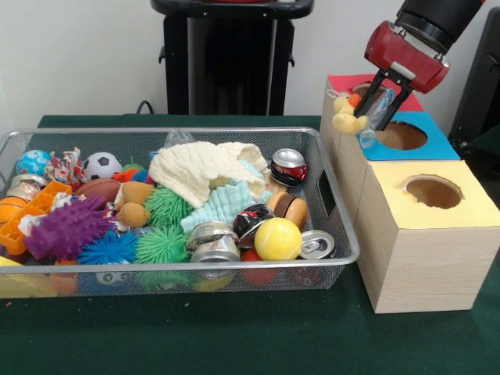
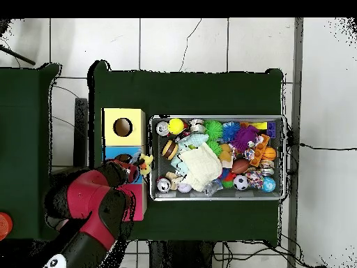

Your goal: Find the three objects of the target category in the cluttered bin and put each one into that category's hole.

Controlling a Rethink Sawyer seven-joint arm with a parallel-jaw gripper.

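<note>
One clear plastic packet (image 1: 344, 117) is hanging pinched in the gripper (image 1: 378, 108) jaws, beside the blue hole (image 1: 401, 135) (delivery step); next, centring over it and releasing.

Red wrist housing (image 1: 406, 56), black arm segment (image 1: 437, 16), thin black fingers (image 1: 373, 94).

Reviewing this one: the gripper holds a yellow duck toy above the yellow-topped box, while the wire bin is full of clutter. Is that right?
Not quite. In the front view the gripper holds a clear plastic packet, with the yellow duck toy only hanging against it, beside the blue-topped box, not above the yellow-topped box, which sits nearer the camera. The wire bin is indeed full of clutter.
</note>
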